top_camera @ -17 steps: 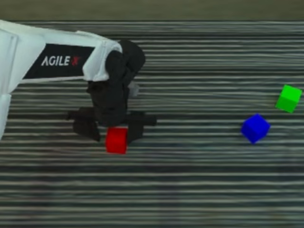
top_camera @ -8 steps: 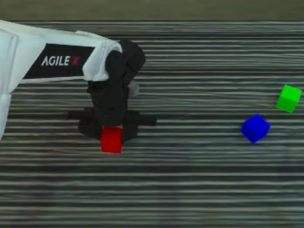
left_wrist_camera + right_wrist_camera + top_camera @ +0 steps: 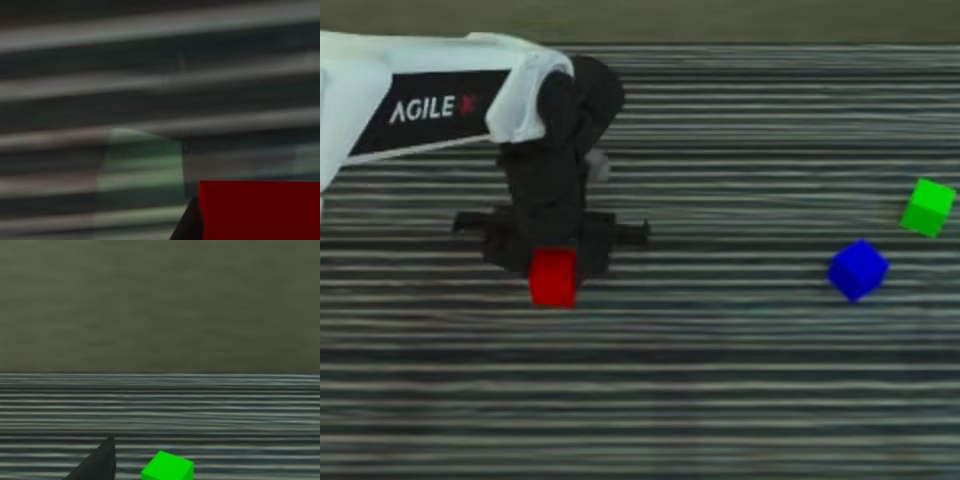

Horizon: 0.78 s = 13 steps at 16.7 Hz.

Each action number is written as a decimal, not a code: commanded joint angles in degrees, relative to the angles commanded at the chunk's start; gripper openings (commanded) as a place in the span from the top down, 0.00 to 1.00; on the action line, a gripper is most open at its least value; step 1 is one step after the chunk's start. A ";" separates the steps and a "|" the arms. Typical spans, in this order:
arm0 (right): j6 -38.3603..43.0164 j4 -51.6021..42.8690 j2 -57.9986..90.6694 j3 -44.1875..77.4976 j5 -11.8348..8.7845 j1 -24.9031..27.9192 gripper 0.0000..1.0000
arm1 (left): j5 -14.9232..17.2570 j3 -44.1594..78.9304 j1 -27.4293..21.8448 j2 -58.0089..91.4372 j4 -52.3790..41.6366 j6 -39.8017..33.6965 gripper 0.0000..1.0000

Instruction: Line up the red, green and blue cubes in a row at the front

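Red cube (image 3: 553,277) lifted slightly, gripped by left claw (image 3: 551,262)

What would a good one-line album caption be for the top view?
Left pincer shut on the red cube at table's left; blue cube and green cube sit apart at right.

The only readable text is "AGILE X", printed white on a black panel along the left arm (image 3: 420,105).
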 joint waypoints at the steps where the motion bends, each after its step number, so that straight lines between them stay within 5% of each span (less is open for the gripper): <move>1: 0.00 0.00 0.00 0.00 0.00 0.00 0.00 | 0.00 1.25 0.16 -0.80 -2.35 -0.02 1.00; 9: 0.00 0.00 0.00 0.00 0.00 0.00 0.00 | 0.04 4.12 0.16 -3.14 -7.24 -0.08 1.00; 13: 0.00 0.00 0.00 0.00 0.00 0.00 0.00 | -0.26 -2.08 -4.33 -8.91 -6.80 -6.53 1.00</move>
